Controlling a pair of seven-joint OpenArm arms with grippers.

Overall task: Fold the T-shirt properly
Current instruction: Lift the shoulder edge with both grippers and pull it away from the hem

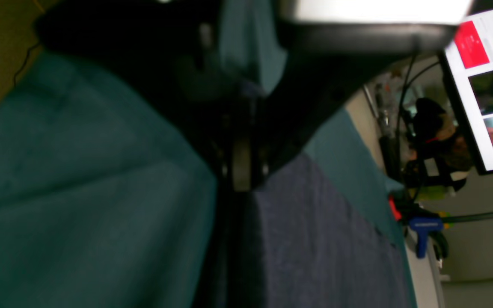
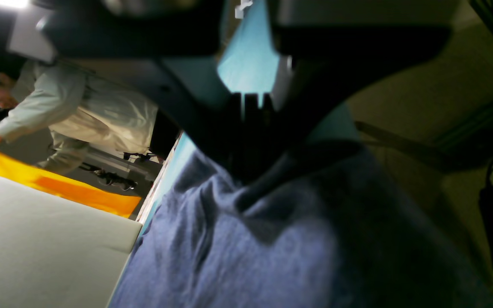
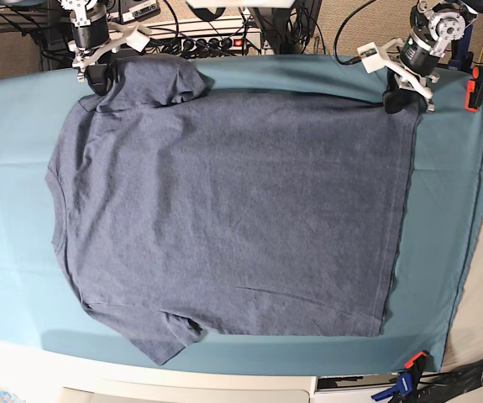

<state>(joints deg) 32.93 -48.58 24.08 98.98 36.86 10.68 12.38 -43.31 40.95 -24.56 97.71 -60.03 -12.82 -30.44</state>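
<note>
Across the middle of the table lies the T-shirt [image 3: 233, 210], spread nearly flat with its plain slate-blue side up. Its neck hole faces the left edge of the base view and its straight hem runs down the right side. One short sleeve points toward the near edge, while the other, at the far left corner, is rumpled and partly turned over onto the body. Under it is the teal cloth [image 3: 14, 151], which shows all round the shirt.

At that far sleeve the right gripper [image 3: 100, 77] is clenched on a bunch of T-shirt fabric; its wrist camera shows the blue cloth puckering up into the dark pinched tips [image 2: 246, 141]. At the far right corner, the left gripper [image 3: 396, 95] sits on the hem corner of the T-shirt with its jaws shut, and its wrist view has the shirt's edge running up into the closed tips [image 1: 242, 171], so it seems to grip that corner, though the picture is blurred.

Beyond the table edge, a blue clamp [image 3: 405, 379] grips the cloth at the near right. A red clamp [image 3: 475, 88] is fixed at the far right edge. Cables [image 3: 207, 38] tangle behind the table.
</note>
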